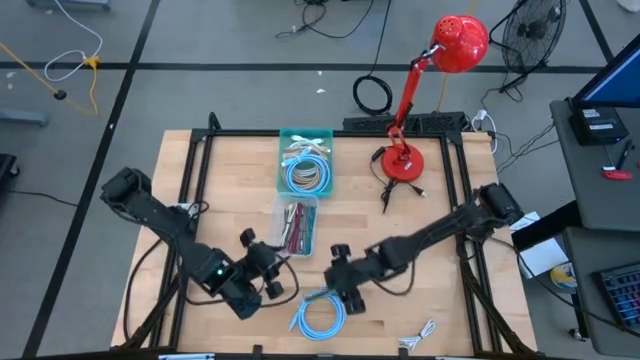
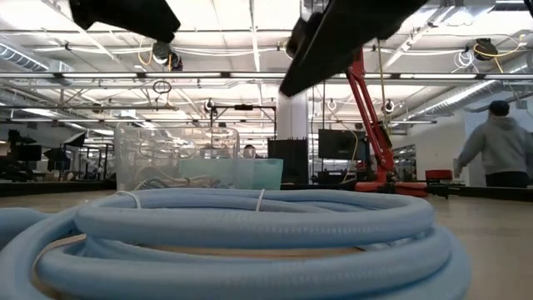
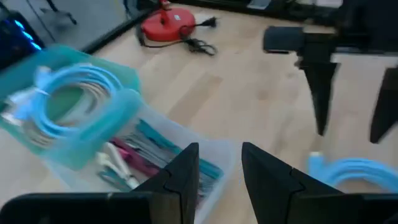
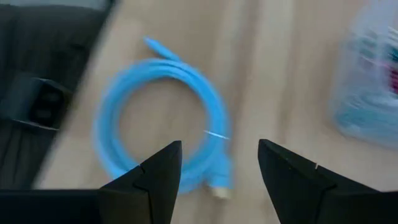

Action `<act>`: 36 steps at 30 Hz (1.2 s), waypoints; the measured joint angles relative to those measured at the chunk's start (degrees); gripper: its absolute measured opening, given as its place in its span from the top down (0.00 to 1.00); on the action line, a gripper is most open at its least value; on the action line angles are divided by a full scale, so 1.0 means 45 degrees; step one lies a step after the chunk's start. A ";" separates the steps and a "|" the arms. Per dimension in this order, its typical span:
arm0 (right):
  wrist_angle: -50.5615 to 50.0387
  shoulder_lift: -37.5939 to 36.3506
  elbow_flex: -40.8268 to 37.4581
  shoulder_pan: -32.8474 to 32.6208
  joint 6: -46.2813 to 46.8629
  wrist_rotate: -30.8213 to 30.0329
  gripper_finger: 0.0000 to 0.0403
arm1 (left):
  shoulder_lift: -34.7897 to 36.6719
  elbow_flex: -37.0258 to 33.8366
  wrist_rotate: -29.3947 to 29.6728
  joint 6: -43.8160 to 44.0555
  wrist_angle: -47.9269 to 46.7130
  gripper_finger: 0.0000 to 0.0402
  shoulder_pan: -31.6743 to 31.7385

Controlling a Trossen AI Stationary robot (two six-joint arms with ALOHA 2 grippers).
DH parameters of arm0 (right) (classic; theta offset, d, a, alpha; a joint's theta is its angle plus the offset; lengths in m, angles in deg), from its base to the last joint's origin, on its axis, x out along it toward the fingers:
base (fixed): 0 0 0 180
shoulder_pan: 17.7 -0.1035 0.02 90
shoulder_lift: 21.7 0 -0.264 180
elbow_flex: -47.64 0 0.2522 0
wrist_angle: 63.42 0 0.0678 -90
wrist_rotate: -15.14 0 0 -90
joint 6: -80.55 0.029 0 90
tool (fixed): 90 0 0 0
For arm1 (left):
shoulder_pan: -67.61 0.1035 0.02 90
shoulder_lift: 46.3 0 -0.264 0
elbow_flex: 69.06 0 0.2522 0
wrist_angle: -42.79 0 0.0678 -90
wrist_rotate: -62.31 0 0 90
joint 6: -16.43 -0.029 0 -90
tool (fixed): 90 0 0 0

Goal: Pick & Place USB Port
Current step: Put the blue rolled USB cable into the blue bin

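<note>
Wooden table (image 1: 440, 300) | right gripper (image 1: 345, 290) open above coiled blue cable (image 1: 318, 315); left gripper (image 1: 262, 270) part-open, empty | risk: off-centre descent pinches one loop, coil slips

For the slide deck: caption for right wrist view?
Open right gripper above a coiled blue cable on the table.

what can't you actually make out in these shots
- Low view: the coiled blue cable fills the foreground and hides the table behind it; both grippers are cut off by the top edge.
- Right wrist view: the clear bin is blurred and cut by the edge.
- High view: the small white item is too small to identify.
</note>
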 joint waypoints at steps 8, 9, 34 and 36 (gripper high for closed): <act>0.0214 0.0402 -0.0010 -0.1223 0.1195 -0.1682 0.50 | -0.0841 0.0010 -0.0311 -0.0072 0.2835 0.69 -0.1501; 0.0439 0.0512 -0.0010 -0.1214 0.1369 -0.1703 0.50 | -0.1006 0.0010 -0.0306 -0.0237 0.3173 0.69 -0.1646; 0.2557 0.2504 0.0151 -0.0510 0.2514 -0.1609 0.50 | -0.2399 0.0010 -0.0442 -0.0799 0.5161 0.69 -0.3246; 0.2662 0.2876 0.0136 -0.0561 0.2647 -0.1594 0.50 | -0.2399 0.0010 -0.0427 -0.0799 0.5190 0.69 -0.3282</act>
